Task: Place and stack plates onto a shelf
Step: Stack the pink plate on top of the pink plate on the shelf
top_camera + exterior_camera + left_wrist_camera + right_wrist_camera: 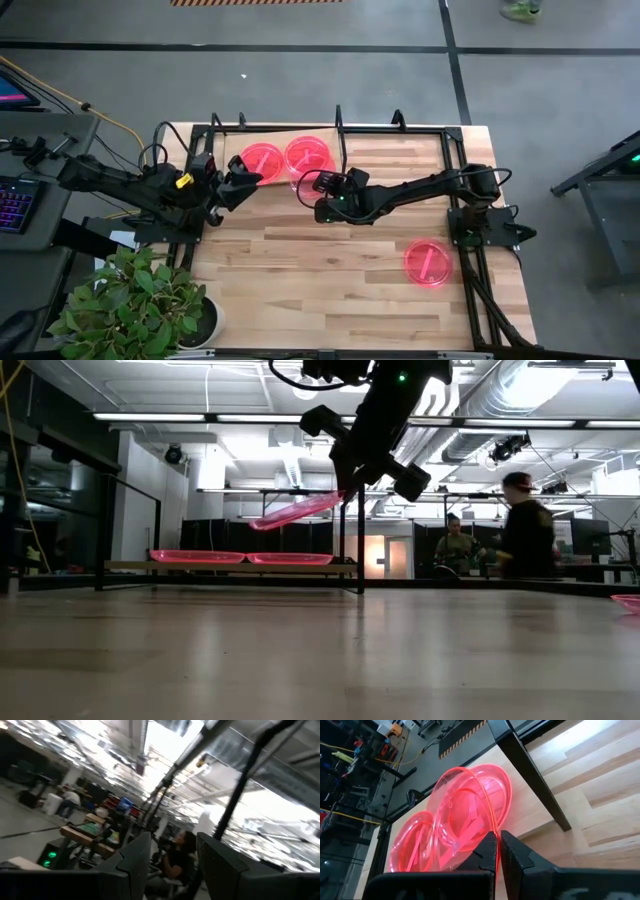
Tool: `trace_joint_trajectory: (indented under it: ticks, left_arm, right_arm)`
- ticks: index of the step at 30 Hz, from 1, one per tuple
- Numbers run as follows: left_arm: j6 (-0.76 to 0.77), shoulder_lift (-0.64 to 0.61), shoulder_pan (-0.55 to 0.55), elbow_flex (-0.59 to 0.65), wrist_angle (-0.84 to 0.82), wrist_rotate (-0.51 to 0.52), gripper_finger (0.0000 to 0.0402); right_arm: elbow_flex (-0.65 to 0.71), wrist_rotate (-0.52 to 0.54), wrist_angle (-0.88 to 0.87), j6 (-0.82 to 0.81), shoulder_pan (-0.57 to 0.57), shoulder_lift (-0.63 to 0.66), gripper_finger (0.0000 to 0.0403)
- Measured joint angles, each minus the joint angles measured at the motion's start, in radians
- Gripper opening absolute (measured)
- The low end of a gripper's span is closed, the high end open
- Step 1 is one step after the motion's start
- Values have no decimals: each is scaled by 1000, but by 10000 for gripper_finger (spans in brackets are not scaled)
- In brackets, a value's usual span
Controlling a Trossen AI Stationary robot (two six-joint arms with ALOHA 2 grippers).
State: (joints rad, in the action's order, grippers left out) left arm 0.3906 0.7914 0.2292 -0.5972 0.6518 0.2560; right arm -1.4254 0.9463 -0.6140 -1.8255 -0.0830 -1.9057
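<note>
Two pink-red plates (262, 160) (308, 154) lie flat side by side on the light-wood shelf (385, 150) at the table's far side; the low view shows them as plates (197, 557) (290, 558). My right gripper (318, 186) (498, 851) is shut on a third plate (295, 512) in the air by the shelf's right-hand plate. Another plate (428, 262) rests flat on the tabletop near the right edge. My left gripper (243, 184) (172, 865) is open high above the table, and its wrist view shows only the room. My right gripper pinches the plate's rim (492, 832) between its two fingers, on the edge nearest the arm. The fingers come at it from the table's right. The plate (462, 820) is lifted clear and tilted, its free edge (262, 524) lower than the held edge.
Black frame tubes (340, 140) (532, 780) stand at the shelf's edges, close to the held plate. Bare butcher-block tabletop (320, 270) spreads toward the near edge. A potted plant (140, 300) sits at the near left corner. People (525, 525) move in the room behind.
</note>
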Motion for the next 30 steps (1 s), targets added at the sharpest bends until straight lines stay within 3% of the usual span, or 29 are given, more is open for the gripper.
trace_joint_trajectory:
  ticks: [7,16,25,30]
  left_arm:
    - [-44,5,-36,0,-5,-169,149]
    - [-36,-14,-68,0,-8,-169,149]
    - [0,-21,-99,0,6,-141,149]
    - [11,-21,-99,0,5,-138,149]
  right_arm:
    - [0,14,3,-12,6,0,0]
    - [1,-11,69,-9,64,-30,0]
    - [2,-7,153,-261,152,-146,0]
    - [2,-30,233,-275,163,-184,0]
